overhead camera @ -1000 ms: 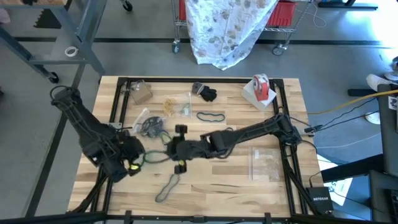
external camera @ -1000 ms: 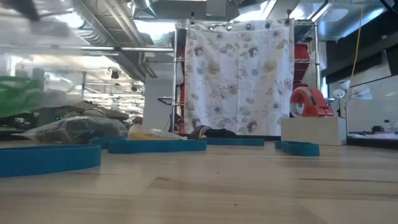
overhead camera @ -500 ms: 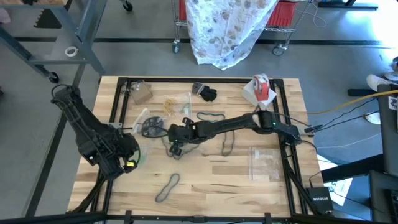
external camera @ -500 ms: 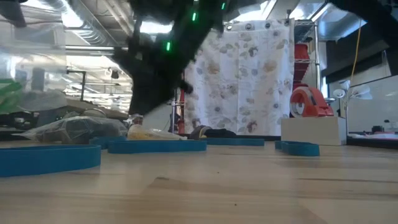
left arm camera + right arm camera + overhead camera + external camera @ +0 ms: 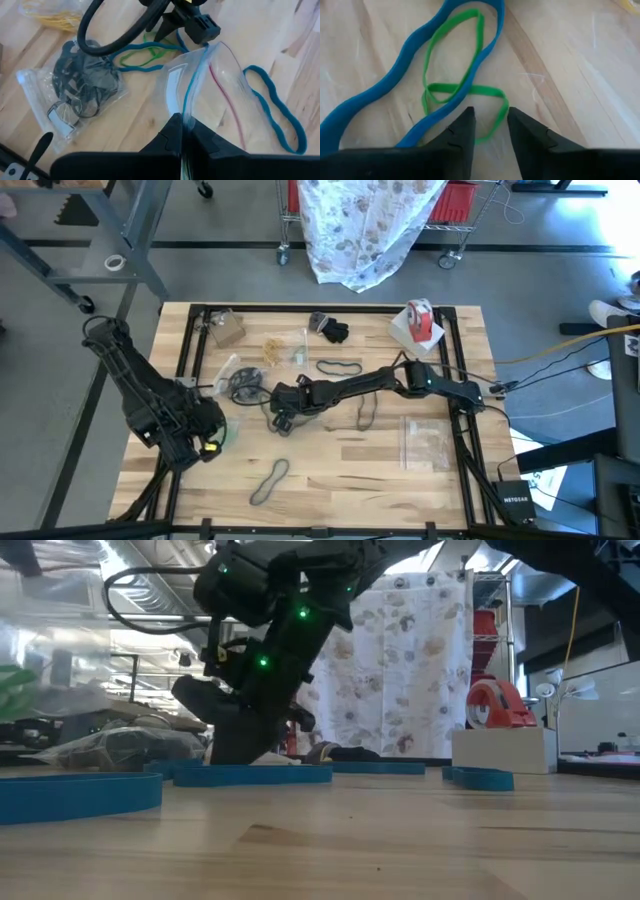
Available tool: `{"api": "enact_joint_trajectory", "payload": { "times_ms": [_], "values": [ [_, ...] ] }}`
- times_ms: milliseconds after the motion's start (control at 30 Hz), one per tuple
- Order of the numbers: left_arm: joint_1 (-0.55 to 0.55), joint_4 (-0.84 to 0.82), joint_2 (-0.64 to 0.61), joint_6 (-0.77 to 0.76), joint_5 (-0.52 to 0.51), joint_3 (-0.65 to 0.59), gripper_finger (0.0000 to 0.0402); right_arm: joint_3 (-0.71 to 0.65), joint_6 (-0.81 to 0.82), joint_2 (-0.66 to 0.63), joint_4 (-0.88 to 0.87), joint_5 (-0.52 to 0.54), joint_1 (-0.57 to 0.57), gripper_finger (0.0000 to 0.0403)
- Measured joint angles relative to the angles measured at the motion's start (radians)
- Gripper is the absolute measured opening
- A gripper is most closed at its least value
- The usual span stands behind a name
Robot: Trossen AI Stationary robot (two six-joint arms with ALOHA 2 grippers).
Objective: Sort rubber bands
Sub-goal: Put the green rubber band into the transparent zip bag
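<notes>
Right gripper [image 5: 490, 131], arm stretched low across the wooden desk [image 5: 340, 480], fingers partly open, empty, over a thin green rubber band [image 5: 452, 90]. Left gripper [image 5: 182, 142] pinches a clear plastic bag [image 5: 210, 100].

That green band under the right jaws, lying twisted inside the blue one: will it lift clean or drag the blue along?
The green band looks thin and floppy: it lies in a twisted figure-eight, so it will likely sag off the right gripper. It crosses the blue band near the jaws, so it may snag and tug that one. Probably very light.
</notes>
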Motion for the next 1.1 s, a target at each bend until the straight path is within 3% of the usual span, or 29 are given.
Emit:
{"api": "enact_joint_trajectory", "payload": {
  "times_ms": [300, 500, 800, 1100],
  "values": [
    [0.0, 0.014, 0.0, 0.001, -0.003, 0.0, 0.0, 0.0, -0.028, 0.0, -0.026, -0.005, -0.019, 0.0009],
    [0.0, 0.044, 0.01, 0.004, -0.004, -0.02, 0.0, 0.004, -0.082, -0.026, -0.071, 0.034, 0.012, 0.0002],
    [0.005, 0.184, 0.012, 0.016, -0.005, -0.131, 0.0, 0.12, -0.226, -0.15, -0.089, 0.084, 0.127, 0.0001],
    [0.01, 0.242, 0.012, 0.026, -0.041, -0.167, 0.0, 0.23, -0.544, -0.172, 0.145, 0.024, 0.221, 0.0001]
  ]
}}
